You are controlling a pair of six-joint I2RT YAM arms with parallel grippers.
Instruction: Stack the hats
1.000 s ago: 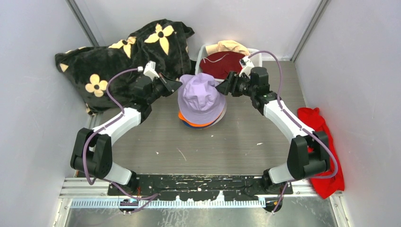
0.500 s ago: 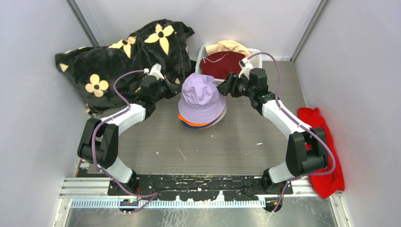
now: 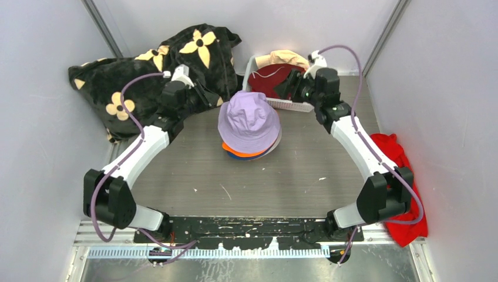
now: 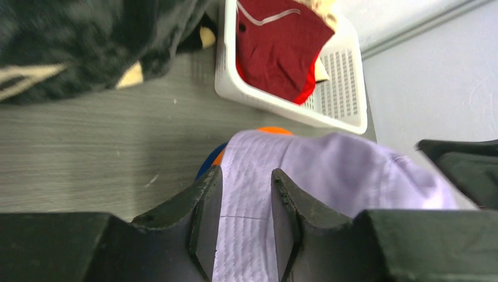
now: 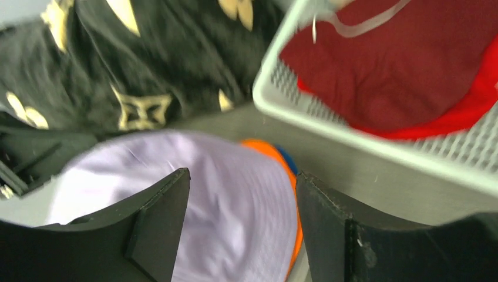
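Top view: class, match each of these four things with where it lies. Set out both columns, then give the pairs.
Things:
1. lilac hat
2. maroon hat
3. red cloth
4. blanket

Places:
A. in the basket
B. far right
C. on the orange hat
D. far left

Pairs: 1-C, 2-A, 3-B, 4-D

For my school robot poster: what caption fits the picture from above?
Left arm and right arm flank a lilac hat topping the hat stack, a maroon hat lying in the white basket.
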